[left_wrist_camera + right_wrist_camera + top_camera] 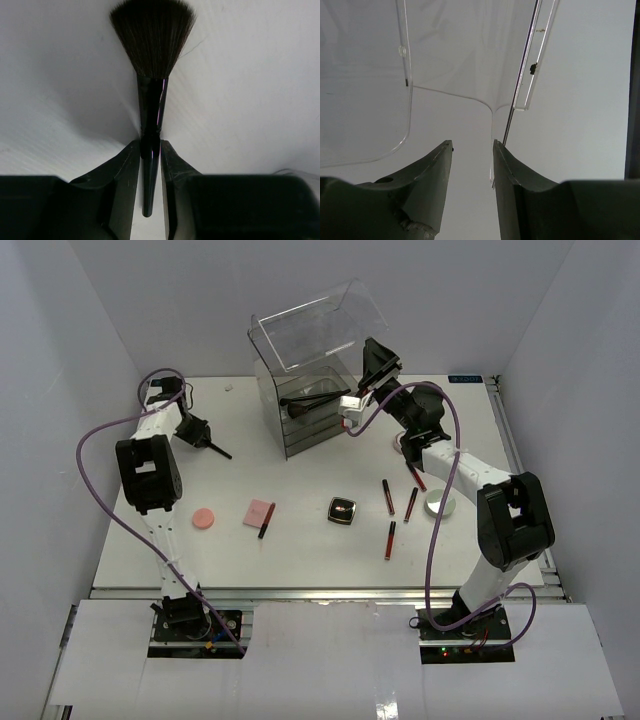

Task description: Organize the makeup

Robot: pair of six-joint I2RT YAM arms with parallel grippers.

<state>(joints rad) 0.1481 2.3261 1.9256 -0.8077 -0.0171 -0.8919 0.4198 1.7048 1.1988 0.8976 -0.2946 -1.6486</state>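
Black brush [151, 100]: over far-left counter [300, 560], handle end pinched between left fingers [125, 175]. Long axis in line with them, bristles pointing away. Acrylic drawer box [300, 420] well off to right. Right fingers [432, 170] parted at raised lid [450, 50] edge, not visibly clamped.

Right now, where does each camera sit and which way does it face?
Top external: above and behind the bases, looking down on the white table; both arms, left gripper and right gripper show.
Left wrist: on the left arm, facing along its fingers at the black makeup brush they clamp.
Right wrist: on the right arm, facing past its fingers at the clear acrylic box.
Shared: top and left wrist both show the brush.
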